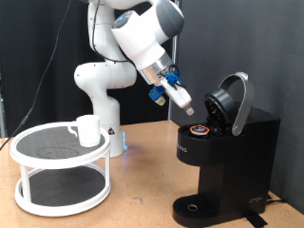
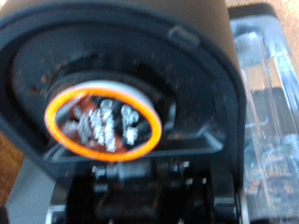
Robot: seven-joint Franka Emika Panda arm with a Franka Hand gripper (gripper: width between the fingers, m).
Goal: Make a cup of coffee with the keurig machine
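The black keurig machine (image 1: pixel 226 157) stands at the exterior view's right with its rounded lid (image 1: pixel 234 99) hinged up. A small pod with a brown top (image 1: pixel 199 130) sits in the open chamber. My gripper (image 1: pixel 183 103) hangs just left of the open lid and above the pod, tilted down toward the chamber, with nothing seen between its fingers. The white cup (image 1: pixel 87 129) stands on the top tier of the white round tray stand (image 1: pixel 57 180) at the left, far from the gripper. The wrist view is filled by the machine's dark inside with the pod's orange-rimmed lid; no fingers show there.
The robot's white base (image 1: pixel 95 81) stands behind the tray stand. The machine's round drip tray (image 1: pixel 195 207) is bare. A clear water tank (image 2: pixel 266 112) shows beside the lid in the wrist view. A wooden table (image 1: pixel 142 190) carries everything.
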